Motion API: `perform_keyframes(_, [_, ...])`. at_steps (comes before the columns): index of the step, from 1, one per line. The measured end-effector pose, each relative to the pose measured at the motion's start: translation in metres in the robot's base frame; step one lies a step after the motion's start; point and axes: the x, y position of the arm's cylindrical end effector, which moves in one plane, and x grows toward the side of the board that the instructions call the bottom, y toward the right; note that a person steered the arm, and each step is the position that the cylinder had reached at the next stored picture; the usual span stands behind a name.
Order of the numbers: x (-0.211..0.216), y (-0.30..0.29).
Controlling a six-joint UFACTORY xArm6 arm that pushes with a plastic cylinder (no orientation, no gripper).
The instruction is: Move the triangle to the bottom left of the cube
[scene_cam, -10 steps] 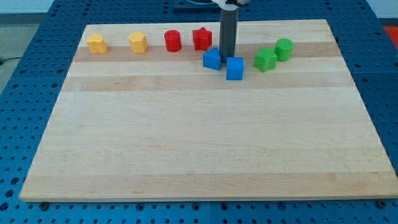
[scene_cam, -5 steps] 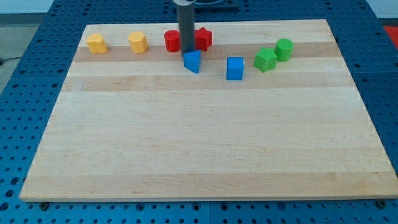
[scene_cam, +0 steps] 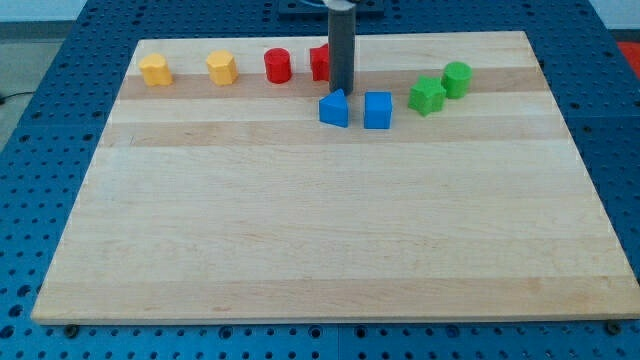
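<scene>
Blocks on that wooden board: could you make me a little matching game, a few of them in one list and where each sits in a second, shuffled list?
Things:
1. blue triangle
2. blue cube
3. green cylinder
4. red cylinder

Places:
A. farthest toward the view's right, up and right of the green star
B. directly below my tip, close under it
C. near the view's top, between the yellow blocks and the rod
D. just right of the triangle, with a small gap

Pairs: 1-B, 2-D, 3-A, 4-C
</scene>
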Motion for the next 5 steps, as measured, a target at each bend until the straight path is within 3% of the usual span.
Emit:
perform_keyframes(1, [0.093,0.023])
perform_keyframes(2, [0.135,0.024])
perform_keyframes(4, [0.079,0.113])
perform_keyframes(5, [0.053,0.078])
